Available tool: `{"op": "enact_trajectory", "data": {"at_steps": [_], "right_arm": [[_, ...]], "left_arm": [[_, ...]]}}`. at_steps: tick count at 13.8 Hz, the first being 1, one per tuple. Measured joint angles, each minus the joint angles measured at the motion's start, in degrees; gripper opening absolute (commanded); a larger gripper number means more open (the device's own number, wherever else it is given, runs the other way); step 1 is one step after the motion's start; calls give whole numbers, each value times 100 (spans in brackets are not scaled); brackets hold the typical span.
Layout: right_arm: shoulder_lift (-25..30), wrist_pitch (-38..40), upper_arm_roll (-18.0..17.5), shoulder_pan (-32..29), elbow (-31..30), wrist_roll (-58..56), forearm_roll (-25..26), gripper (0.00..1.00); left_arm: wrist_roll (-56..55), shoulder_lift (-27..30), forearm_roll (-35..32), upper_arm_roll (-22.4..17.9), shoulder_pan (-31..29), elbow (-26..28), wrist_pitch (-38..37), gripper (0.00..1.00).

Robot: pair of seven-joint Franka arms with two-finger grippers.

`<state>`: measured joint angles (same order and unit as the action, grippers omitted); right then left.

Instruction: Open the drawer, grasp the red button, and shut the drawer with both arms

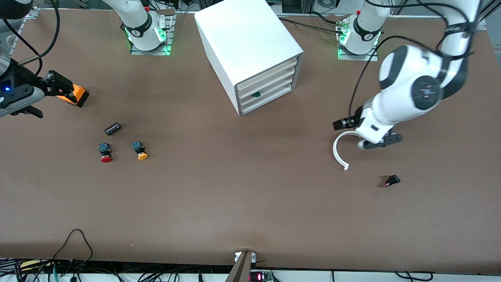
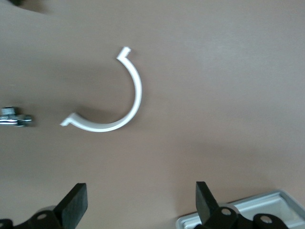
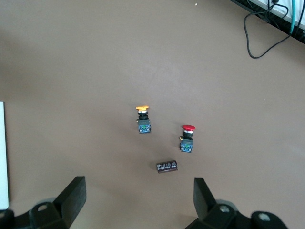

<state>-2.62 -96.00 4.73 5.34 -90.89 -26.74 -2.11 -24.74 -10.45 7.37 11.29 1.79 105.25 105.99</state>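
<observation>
The white cabinet (image 1: 250, 39) stands at the table's back middle, and all four cream drawer fronts (image 1: 268, 88) look shut. The red-capped button (image 1: 105, 152) lies on the table toward the right arm's end; it also shows in the right wrist view (image 3: 188, 138). My right gripper (image 1: 62, 88) is open and empty, up in the air over the orange box (image 1: 76, 96); its own view (image 3: 138, 195) looks down on the buttons. My left gripper (image 1: 362, 135) is open and empty over a white C-shaped ring (image 1: 338, 150), well apart from the cabinet; the left wrist view shows the gripper (image 2: 141, 200) and the ring (image 2: 128, 95).
An orange-yellow-capped button (image 1: 139, 150) and a black cylinder (image 1: 112, 128) lie close to the red button. A small black part (image 1: 391, 181) lies nearer the front camera than the ring. A dark green spot (image 1: 256, 94) sits on the drawer fronts. Cables run along the table's front edge.
</observation>
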Motion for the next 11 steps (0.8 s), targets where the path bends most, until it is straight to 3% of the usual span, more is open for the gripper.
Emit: {"op": "enact_trajectory", "data": {"at_steps": [5,11], "right_arm": [[-2,-6,4,-26,3,0,-1,100],[-3,-7,-3,-26,7,1,-20,100]], "left_arm": [[933,668,-99,-589,-257,-35,-735,100],[1578,1212,-698,-614,-621,-38,-924,100]]}}
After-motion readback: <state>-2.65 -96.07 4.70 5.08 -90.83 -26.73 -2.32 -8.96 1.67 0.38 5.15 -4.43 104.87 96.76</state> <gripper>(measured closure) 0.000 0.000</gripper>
